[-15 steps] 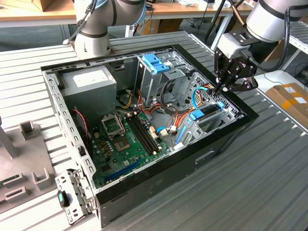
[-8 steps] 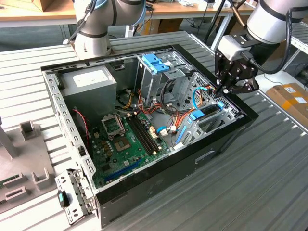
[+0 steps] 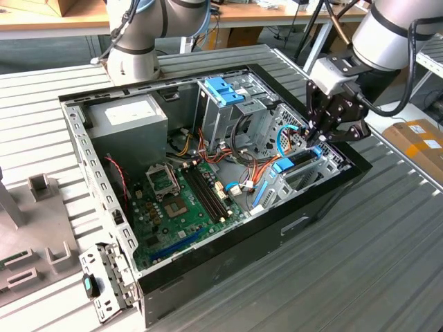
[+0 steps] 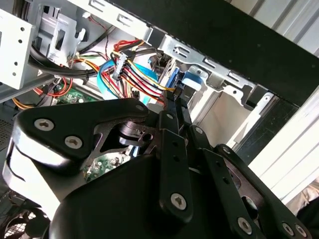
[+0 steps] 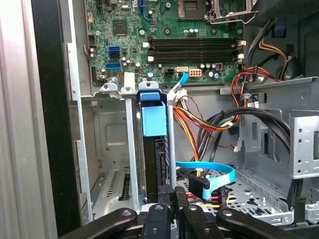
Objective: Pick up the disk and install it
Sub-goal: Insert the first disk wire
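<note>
My fingers [image 3: 317,136] are nearly shut just above the upper edge of the disk [image 3: 299,162], which stands on edge in the drive bay at the front of the open computer case [image 3: 208,238]. The case lies on a grey slatted counter [image 3: 360,263]; wooden benches [image 3: 41,17] stand behind.

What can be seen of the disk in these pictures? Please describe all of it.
The disk stands on its edge in a metal bay at the side of the open computer case. In the first wrist view it appears as a narrow dark body with a blue plastic bracket on its end, between two grey metal rails. The gripper sits at its near end, fingers nearly shut with nothing between them. In the exterior view the blue bracket lies just below the gripper.
</note>
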Robot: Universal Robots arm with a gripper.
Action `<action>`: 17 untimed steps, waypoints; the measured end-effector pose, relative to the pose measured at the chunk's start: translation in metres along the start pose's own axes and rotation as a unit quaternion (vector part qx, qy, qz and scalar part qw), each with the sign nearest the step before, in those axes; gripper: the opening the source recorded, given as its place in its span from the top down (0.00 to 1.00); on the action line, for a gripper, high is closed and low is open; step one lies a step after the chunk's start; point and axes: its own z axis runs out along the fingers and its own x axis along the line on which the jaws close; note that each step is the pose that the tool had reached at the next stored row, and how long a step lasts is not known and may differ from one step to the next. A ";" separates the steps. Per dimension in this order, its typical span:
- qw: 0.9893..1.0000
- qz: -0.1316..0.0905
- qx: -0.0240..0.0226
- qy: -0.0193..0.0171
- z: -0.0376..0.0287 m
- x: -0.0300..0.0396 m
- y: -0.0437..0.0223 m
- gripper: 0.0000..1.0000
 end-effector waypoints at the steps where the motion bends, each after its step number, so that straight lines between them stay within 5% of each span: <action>1: 1.000 0.000 0.000 0.000 0.0006 0.0006 0.0015 0.84; 17: 1.000 0.000 0.000 0.000 0.0134 0.0058 0.0104 0.84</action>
